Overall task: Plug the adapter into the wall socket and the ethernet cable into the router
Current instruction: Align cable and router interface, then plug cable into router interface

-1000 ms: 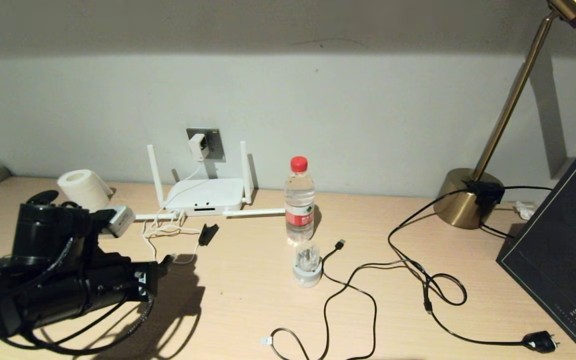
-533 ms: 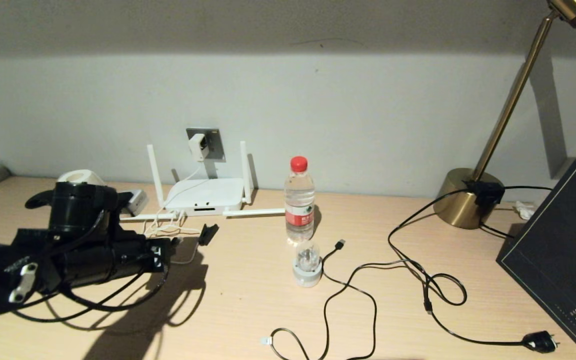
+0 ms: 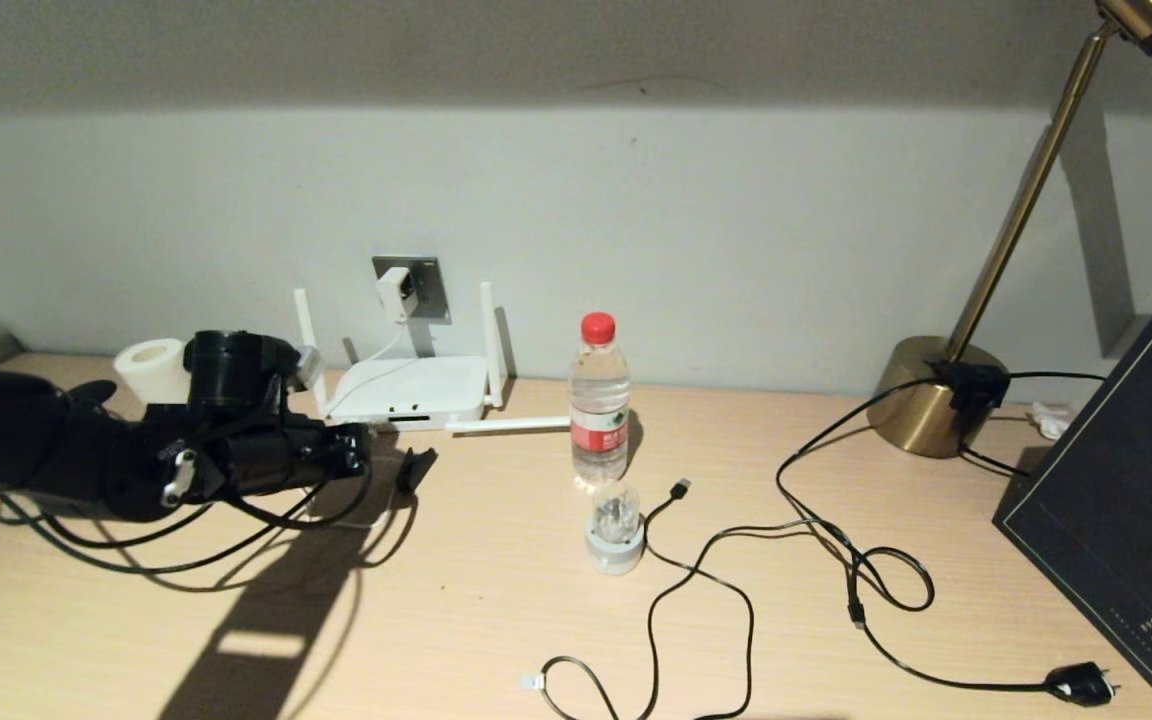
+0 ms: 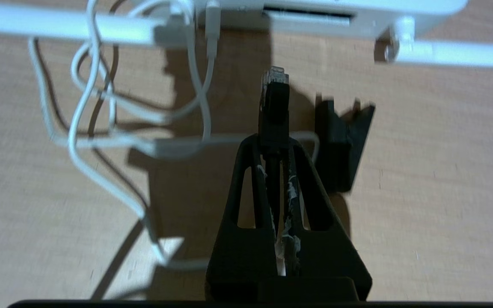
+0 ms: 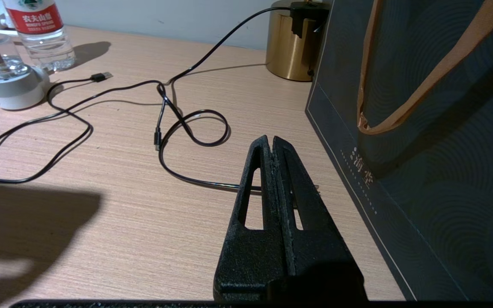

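Clearly, the left pincer (image 4: 274, 141) was clamped on the ethernet cable (image 4: 274, 107), whose single clear-tipped connector pointed toward the near edge of the router (image 3: 406, 392) without touching it. In the head view the left arm reached across the left side of the table (image 3: 496, 620), its pincer just near-left of the router. The router was one flat white box against the far wall with four stick antennas: two stood upright and two lay flat along the table. One adapter (image 3: 395, 293) sat in the one wall socket (image 3: 414, 289) above the router, its thin white cord (image 4: 88, 111) hanging down and coiling in loose loops on the table before the router. One small black clip (image 4: 340, 145) lay just right of the held connector.

The right pincer (image 5: 272, 147) was closed on nothing, hovering over the right side of the table beside one dark paper bag (image 5: 435, 141).

Also on the table were one water bottle (image 3: 599, 400) with a red cap, one round white-and-clear device (image 3: 615, 528) near it, one roll of white tape (image 3: 149, 369) at far left, one brass lamp base (image 3: 926, 395), and two loose black cables snaking over the right half.
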`<state>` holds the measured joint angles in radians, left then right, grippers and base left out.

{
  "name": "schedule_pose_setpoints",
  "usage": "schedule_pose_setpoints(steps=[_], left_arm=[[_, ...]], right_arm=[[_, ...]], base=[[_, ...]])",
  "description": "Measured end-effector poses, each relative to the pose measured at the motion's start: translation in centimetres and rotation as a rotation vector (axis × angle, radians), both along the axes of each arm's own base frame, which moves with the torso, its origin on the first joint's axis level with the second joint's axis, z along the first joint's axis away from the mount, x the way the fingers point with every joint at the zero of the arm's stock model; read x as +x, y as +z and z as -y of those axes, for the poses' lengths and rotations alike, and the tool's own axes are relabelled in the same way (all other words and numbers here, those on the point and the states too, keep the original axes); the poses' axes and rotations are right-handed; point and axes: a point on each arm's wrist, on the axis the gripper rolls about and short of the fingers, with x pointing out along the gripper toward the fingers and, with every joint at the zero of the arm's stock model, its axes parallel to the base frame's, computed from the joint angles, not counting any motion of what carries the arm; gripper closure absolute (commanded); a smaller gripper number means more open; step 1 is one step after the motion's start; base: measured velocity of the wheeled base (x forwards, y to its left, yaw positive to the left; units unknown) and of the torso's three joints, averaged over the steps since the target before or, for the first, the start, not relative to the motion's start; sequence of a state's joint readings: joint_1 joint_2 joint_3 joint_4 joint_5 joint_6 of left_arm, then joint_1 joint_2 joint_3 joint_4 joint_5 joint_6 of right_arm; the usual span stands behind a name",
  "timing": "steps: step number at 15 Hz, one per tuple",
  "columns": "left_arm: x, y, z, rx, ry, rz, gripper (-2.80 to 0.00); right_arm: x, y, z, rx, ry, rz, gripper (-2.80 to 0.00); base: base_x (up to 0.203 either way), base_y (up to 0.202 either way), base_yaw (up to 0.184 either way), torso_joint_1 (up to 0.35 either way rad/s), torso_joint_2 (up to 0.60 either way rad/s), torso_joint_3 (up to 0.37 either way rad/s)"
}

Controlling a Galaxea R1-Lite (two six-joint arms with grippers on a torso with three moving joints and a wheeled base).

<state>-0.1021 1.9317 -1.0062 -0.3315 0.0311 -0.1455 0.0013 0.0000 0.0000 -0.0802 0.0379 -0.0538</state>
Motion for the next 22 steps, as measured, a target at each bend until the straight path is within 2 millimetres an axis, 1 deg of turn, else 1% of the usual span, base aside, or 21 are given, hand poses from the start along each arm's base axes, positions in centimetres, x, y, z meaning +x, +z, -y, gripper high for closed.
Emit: schedule_pose_setpoints(steps=[3, 7, 19, 22], left_arm=[[1.6, -0.6, -0.1, -0.007, 0.003, 0.015, 0.00], [2.6, -1.0, 0.0, -0.012, -0.002, 0.016, 0.00], [3.5, -1.9, 0.1, -0.026, -0.018, 0.003, 0.00], [3.7, -2.0, 0.1, -0.027, -0.018, 0.029, 0.00]], right_arm=[[0.0, 0.0, 0.0, 0.000, 0.000, 0.000, 0.00], [0.0, 0.0, 0.0, 0.000, 0.000, 0.000, 0.00], [0.0, 0.0, 0.0, 0.000, 0.000, 0.001, 0.00], [0.0, 0.0, 0.0, 0.000, 0.000, 0.000, 0.00]], base=[[0.000, 0.000, 0.000, 0.000, 0.00, 0.000], [0.000, 0.000, 0.000, 0.000, 0.00, 0.000], [0.000, 0.000, 0.000, 0.000, 0.00, 0.000], [0.000, 0.000, 0.000, 0.000, 0.00, 0.000]])
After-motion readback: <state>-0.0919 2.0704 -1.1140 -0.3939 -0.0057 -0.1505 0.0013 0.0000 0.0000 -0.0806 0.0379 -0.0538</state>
